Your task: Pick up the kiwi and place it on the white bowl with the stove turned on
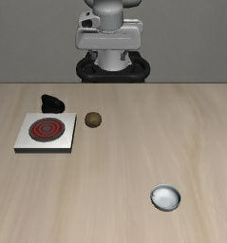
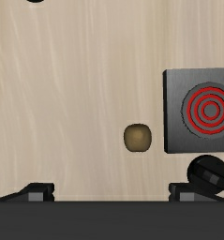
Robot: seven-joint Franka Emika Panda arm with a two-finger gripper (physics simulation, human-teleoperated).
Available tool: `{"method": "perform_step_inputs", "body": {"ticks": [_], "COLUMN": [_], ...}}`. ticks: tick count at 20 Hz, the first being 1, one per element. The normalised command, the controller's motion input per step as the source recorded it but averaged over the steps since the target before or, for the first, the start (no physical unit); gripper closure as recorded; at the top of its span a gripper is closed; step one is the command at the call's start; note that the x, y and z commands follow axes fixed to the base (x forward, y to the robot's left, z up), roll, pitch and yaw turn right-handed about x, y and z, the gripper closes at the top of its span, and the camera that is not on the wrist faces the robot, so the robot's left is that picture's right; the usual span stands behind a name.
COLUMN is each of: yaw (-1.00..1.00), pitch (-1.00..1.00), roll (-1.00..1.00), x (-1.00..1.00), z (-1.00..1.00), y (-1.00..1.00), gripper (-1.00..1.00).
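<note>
Kiwi (image 1: 92, 120), small brown oval fruit, on pale wood table (image 1: 181, 123) just beside flat white stove (image 1: 47, 132) with red coil | gripper (image 2: 112, 194) released, spread wide, overhead | risk: round fruit rolls off pinch; small white bowl (image 1: 166, 197) well apart, could tip.

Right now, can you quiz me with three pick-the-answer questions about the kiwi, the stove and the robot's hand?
1. Where is the kiwi?
A) in the white bowl
B) on the table beside the stove
C) on top of the stove

2. What colour are the stove's rings?
A) blue
B) green
C) red

3. What is the gripper doing?
A) open, holding nothing
B) squeezing the kiwi
C) holding the white bowl

Answers:
1 B: it lies on the wood just off the stove's edge.
2 C: the rings show red.
3 A: the fingers stand wide apart with nothing between.
</note>
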Motion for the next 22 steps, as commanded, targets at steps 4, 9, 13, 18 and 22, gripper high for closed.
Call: {"method": "perform_step_inputs", "body": {"ticks": [4,9,13,18,22], "yaw": [0.00,0.00,0.00,0.00,0.00], "pitch": [0.00,0.00,0.00,0.00,0.00], "roll": [0.00,0.00,0.00,0.00,0.00], "x": [0.00,0.00,0.00,0.00,0.00], "z": [0.00,-0.60,-1.00,-1.00,-1.00], "y": [-1.00,0.00,0.00,0.00,0.00], "gripper": [-1.00,-1.00,-1.00,-1.00,-1.00]}}
